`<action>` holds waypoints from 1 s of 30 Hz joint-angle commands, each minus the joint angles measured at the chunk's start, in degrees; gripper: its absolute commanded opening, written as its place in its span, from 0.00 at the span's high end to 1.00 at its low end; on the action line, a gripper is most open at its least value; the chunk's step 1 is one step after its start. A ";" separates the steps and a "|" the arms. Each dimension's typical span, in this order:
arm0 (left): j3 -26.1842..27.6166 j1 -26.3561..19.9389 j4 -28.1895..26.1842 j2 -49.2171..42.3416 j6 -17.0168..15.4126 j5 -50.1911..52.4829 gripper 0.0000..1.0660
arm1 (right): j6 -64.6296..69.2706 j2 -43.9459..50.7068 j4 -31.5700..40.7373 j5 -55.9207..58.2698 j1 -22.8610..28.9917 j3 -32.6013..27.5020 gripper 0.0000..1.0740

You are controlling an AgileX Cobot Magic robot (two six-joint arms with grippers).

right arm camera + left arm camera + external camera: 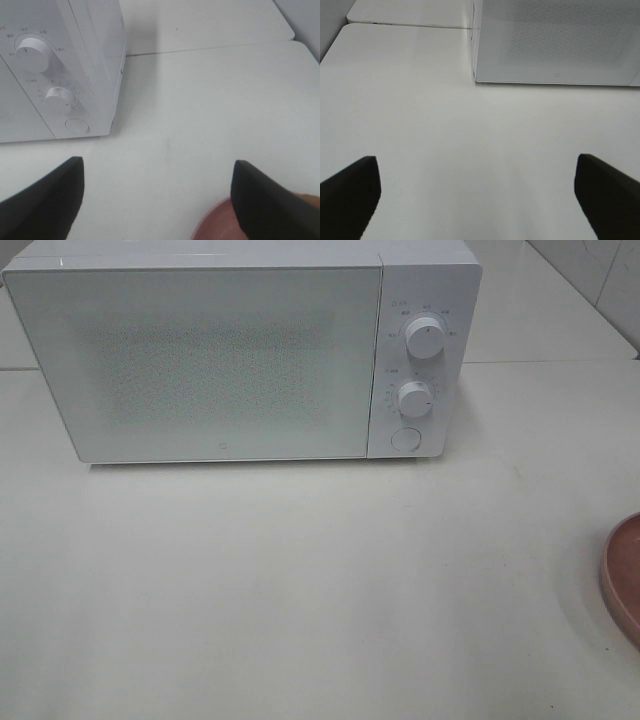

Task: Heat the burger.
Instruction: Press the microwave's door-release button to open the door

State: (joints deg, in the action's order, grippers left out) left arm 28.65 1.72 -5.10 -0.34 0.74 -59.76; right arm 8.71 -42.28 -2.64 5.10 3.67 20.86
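Note:
The white microwave (200, 360) stands at the back of the table with its door shut. It also shows in the left wrist view as microwave (555, 45) and in the right wrist view as microwave (45, 75). My left gripper (477, 200) is open over bare table, in front of the microwave's left corner. My right gripper (157, 200) is open near the control panel, above the rim of the pink plate (215, 227). A small golden-brown patch (309, 201) shows past one finger; I cannot tell whether it is the burger. Neither gripper shows in the exterior high view.
The microwave's panel has an upper knob (425, 338), a lower knob (413, 398) and a round button (404, 438). The pink plate (625, 580) is cut off by the right edge of the exterior high view. A seam between tabletops (210, 47) runs behind the microwave.

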 commanded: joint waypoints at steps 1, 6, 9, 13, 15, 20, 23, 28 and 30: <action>-0.11 -0.06 0.17 -1.03 0.06 0.46 0.08 | -0.17 -2.69 -1.55 -13.12 -0.29 -2.52 0.30; -0.11 -0.06 0.17 -1.03 0.06 0.46 0.08 | -0.17 -5.16 -1.83 -21.31 -0.29 -3.72 0.32; -0.11 -0.06 0.17 -1.03 0.06 0.46 0.08 | -0.17 -7.16 -2.01 -26.24 -0.29 -4.35 0.32; -0.11 -0.06 0.17 -1.03 0.06 0.46 0.08 | -0.17 -10.43 -2.01 -29.56 -0.29 -4.53 0.32; -0.11 -0.06 0.17 -1.03 0.06 0.46 0.08 | -0.17 -12.03 -2.01 -30.08 -0.29 -4.53 0.32; -0.11 -0.06 0.17 -1.03 0.06 0.46 0.08 | -0.17 -15.18 -3.67 -31.34 -0.23 -4.53 0.32; -0.11 -0.06 0.17 -1.03 0.06 0.46 0.08 | -0.23 -18.28 -3.78 -33.35 2.81 -4.53 0.32; -0.11 -0.06 0.17 -1.03 0.06 0.46 0.08 | -2.86 -22.06 -0.97 -37.13 8.71 -4.53 0.32; -0.11 -0.06 0.17 -1.03 0.06 0.46 0.08 | -3.95 -22.75 0.06 -37.70 9.74 -4.53 0.32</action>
State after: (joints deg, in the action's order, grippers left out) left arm 28.65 1.72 -5.10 -0.34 0.74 -59.76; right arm 5.90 -65.03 -3.09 -31.23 13.12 16.27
